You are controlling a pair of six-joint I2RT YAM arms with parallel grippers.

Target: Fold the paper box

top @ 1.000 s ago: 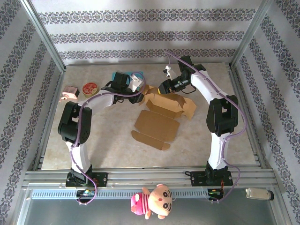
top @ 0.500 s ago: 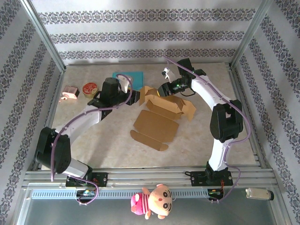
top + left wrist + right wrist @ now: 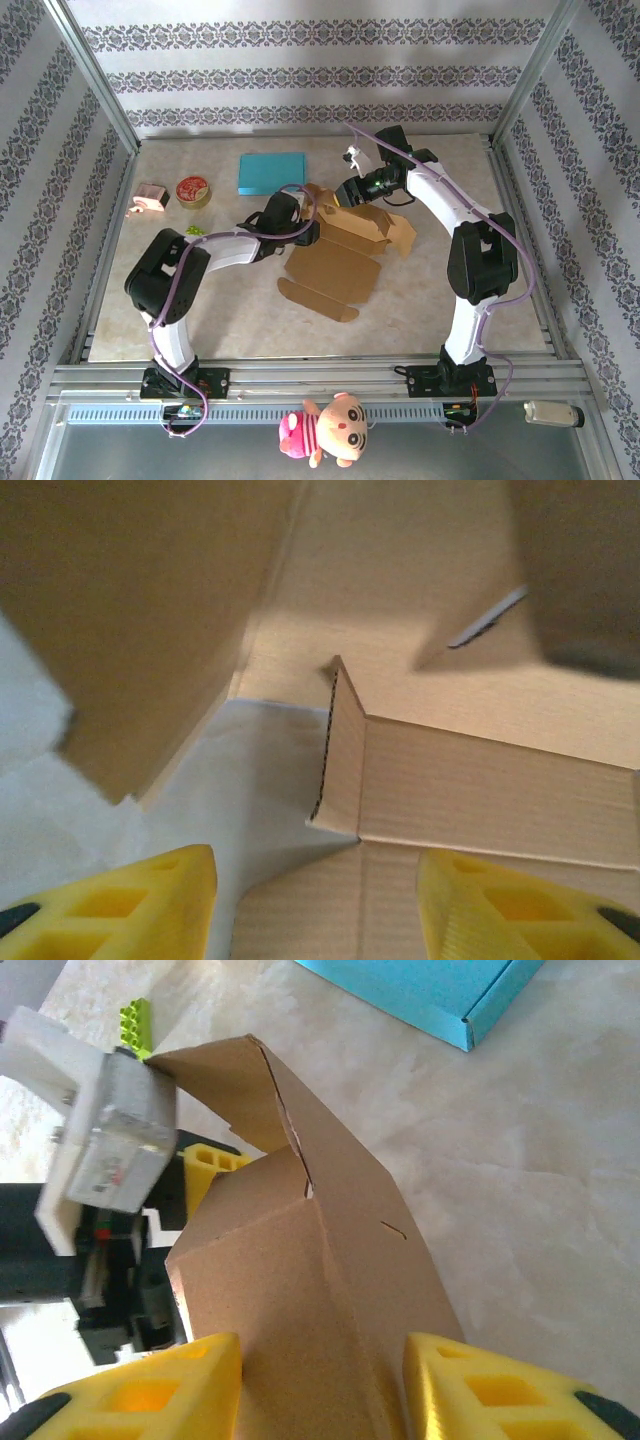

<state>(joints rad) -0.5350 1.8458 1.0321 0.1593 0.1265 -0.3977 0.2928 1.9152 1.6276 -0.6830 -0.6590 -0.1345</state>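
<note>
A: Where is the paper box (image 3: pixel 335 268)?

B: Mid-table (image 3: pixel 450 300), a little toward the far edge. Brown cardboard, half formed. One flat panel with rounded tabs lies toward the near edge, and raised walls and flaps stand on its far side.

A: Left gripper (image 3: pixel 306 232)?

B: Low at the box's left end, pointing in. In the wrist view its yellow fingers (image 3: pixel 150 905) stand well apart. A short upright flap is ahead of the gap and cardboard floor lies beneath. Nothing is pinched.

A: Right gripper (image 3: pixel 343 195)?

B: At the far-left corner of the box, reaching in from the far side. Its fingers (image 3: pixel 150 1385) straddle a raised, creased panel that runs up to both fingers at the picture's lower edge. Can't tell whether they press on it.

A: Anything else on the table?

B: A blue flat box (image 3: pixel 272 173) sits near the far edge, left of centre. A round tin (image 3: pixel 192 189) and a small pink object (image 3: pixel 150 197) are close to the left edge, just beside each other. A green brick (image 3: pixel 193 230) lies nearer than the tin. A plush doll (image 3: pixel 325 428) hangs off the near rail.
</note>
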